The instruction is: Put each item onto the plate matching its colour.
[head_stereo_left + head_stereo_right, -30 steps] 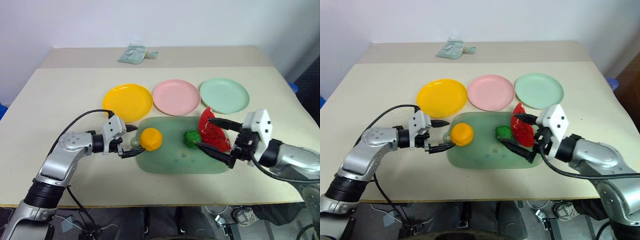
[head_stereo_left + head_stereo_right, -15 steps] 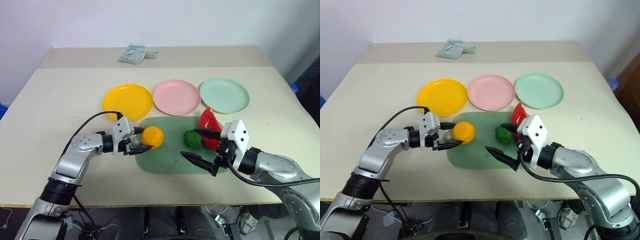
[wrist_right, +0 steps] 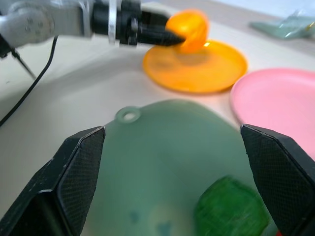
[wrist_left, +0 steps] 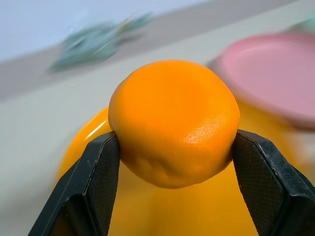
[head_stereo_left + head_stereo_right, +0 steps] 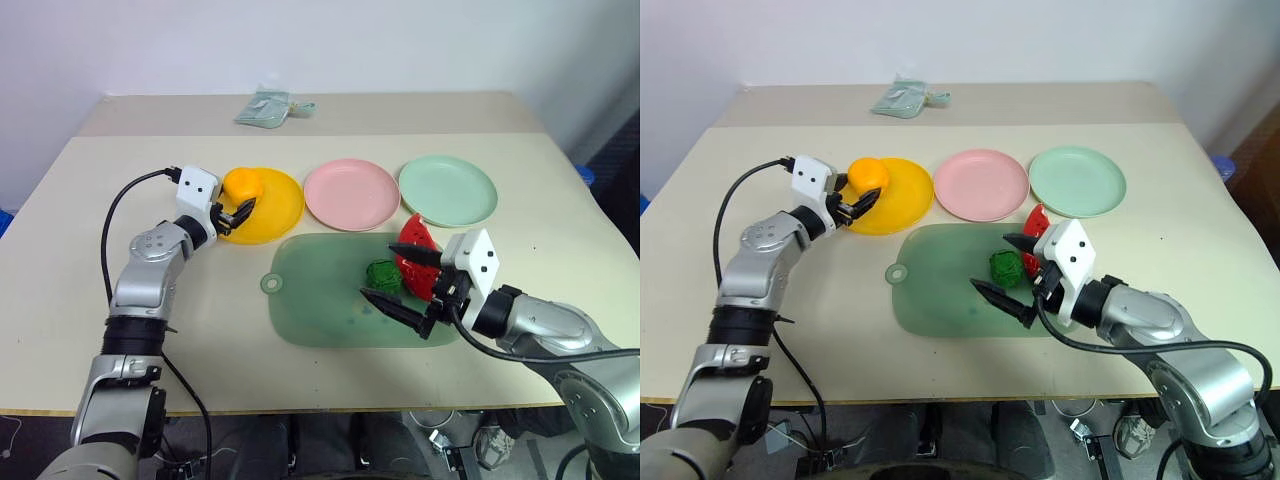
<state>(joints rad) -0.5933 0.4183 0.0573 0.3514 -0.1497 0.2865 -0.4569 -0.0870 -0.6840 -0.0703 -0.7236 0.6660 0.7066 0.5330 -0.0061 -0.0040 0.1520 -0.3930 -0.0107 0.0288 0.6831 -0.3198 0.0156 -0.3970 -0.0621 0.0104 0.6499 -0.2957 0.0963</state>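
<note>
Over the left part of the yellow plate, orange fruit clamped between the two black fingers of the left gripper, lifted off the table. On the green mat, dark-green vegetable and red watermelon wedge side by side, with the right gripper spread wide around them, gripping nothing. Behind the mat, pink plate and mint green plate bare.

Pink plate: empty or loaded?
Empty. The pink plate shows a bare surface; the watermelon wedge lies at the green mat's edge.
</note>
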